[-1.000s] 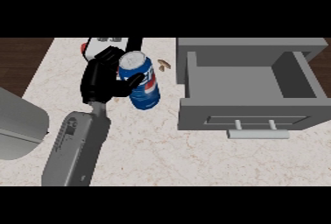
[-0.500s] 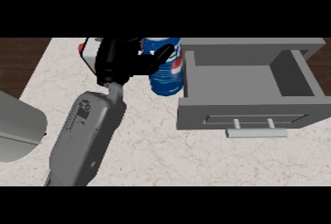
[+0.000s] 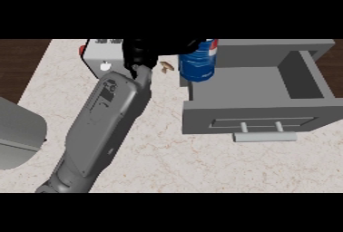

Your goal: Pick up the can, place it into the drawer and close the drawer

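One head view looks steeply down, close over the pale speckled stone counter. The open grey box-shaped drawer sits at right.

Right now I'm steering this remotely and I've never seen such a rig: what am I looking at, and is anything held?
You are looking steeply down from the robot's head at a pale speckled counter. The long grey shape rising from the bottom edge is a forearm, ending in a black hand near the top. By its place in the view it looks like the left hand; the other one is not in view. That hand is curled around a blue can, held above the far left corner of an open grey drawer, which has a bar handle on its front. Behind the hand sits a white appliance, and beside it a small brown item too small to name.
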You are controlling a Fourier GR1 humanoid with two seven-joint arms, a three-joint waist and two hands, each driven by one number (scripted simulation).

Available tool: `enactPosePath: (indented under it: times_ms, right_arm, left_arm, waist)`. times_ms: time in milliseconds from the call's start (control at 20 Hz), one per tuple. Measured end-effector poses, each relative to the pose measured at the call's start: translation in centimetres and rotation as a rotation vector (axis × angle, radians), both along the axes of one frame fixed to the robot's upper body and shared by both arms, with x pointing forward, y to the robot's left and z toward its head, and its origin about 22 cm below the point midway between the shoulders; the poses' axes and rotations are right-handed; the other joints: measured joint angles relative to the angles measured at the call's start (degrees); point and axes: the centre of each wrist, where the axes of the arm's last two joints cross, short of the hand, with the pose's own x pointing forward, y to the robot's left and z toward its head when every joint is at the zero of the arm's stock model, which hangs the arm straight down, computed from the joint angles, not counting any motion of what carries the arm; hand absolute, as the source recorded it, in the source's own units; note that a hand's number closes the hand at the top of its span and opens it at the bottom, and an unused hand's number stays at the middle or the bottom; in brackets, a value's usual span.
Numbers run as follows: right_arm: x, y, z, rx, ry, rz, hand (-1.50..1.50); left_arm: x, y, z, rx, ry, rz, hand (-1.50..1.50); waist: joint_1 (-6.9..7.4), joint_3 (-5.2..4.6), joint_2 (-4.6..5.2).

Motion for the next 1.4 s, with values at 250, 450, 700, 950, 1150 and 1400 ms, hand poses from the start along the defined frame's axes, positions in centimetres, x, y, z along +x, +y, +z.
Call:
enactPosePath:
  times_ms: [250, 450, 700, 950, 1150, 1400]
  right_arm:
    - [0.5, 0.2, 0.5, 0.001, -0.013, 0.010, -1.50]
    - [0.6, 0.1, 0.0, -0.002, -0.004, 0.005, -1.50]
    - [1.1, 0.2, 0.2, 0.000, -0.010, 0.011, -1.50]
    - [1.4, -0.1, 0.3, -0.001, -0.014, 0.018, -1.50]
    - [1.7, 0.1, 0.5, -0.006, -0.015, 0.029, -1.50]
    - [2.2, 0.5, 0.9, -0.001, -0.023, 0.036, -1.50]
  left_arm:
    - [1.2, -2.1, 1.5, 0.011, 0.003, 0.005, 1.50]
    - [1.7, -3.4, 2.2, 0.025, 0.007, -0.003, 1.50]
    - [2.0, -5.3, 2.3, 0.040, 0.015, -0.005, 1.50]
    - [2.3, -6.7, 2.5, 0.049, 0.027, -0.013, 1.50]
    - [2.5, -7.5, 2.2, 0.064, 0.044, -0.009, 1.50]
    - [3.1, -7.8, 1.7, 0.090, 0.057, 0.006, 1.50]
  waist:
    - [-0.32, -0.02, 0.11]
    - [-0.42, 0.01, 0.11]
    - [-1.10, 0.02, 0.25]
    - [-1.63, 0.02, 0.36]
    - [-2.17, 0.04, 0.50]
    - [-2.64, 0.06, 0.69]
